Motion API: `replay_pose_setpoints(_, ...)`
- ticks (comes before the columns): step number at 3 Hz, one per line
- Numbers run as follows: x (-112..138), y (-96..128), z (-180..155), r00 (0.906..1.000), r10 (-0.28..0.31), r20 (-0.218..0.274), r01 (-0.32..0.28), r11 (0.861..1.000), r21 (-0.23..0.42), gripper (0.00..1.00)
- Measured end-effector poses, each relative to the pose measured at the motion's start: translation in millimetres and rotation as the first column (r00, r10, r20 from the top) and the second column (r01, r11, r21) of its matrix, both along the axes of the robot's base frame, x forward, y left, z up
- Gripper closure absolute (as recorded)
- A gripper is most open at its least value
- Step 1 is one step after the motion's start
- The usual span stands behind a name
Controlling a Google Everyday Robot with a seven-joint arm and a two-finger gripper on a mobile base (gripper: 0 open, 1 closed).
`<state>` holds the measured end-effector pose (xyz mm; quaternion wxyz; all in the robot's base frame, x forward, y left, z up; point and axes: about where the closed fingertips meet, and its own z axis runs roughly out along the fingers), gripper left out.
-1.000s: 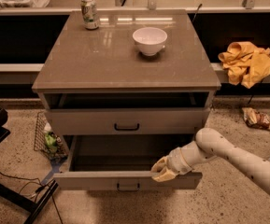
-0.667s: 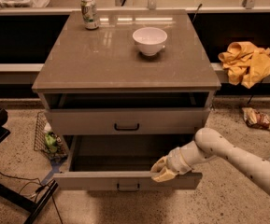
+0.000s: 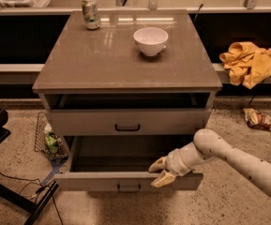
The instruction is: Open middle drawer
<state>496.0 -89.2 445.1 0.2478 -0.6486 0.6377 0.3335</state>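
The middle drawer (image 3: 102, 182) stands pulled far out of the grey-beige cabinet (image 3: 125, 60), showing its bare inside and a small black loop handle (image 3: 129, 188) on its low front panel. Above it sits the taller-fronted top drawer (image 3: 88, 122), out only slightly. My gripper (image 3: 161, 171) reaches in from the right on a pale arm (image 3: 229, 156). It sits at the top edge of the middle drawer's front panel, right of the handle. One finger (image 3: 157, 164) lies inside the drawer and the other in front, open around the panel's edge.
A white bowl (image 3: 150, 40) and a can (image 3: 90, 13) stand on the cabinet top. A yellow cloth (image 3: 248, 62) hangs on the ledge at right. A wire basket (image 3: 48, 142) sits left of the cabinet. Black chair legs and cables (image 3: 13, 191) lie at bottom left.
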Motion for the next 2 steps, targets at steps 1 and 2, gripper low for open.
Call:
replay_pose_setpoints(1,-0.9,1.4,-0.9,1.0,0.002,-0.002,-0.002,1.0,0.001,0.0)
replay_pose_setpoints(2,-1.2,1.9,-1.3,1.0,0.003,-0.003,-0.003,1.0,0.002,0.0)
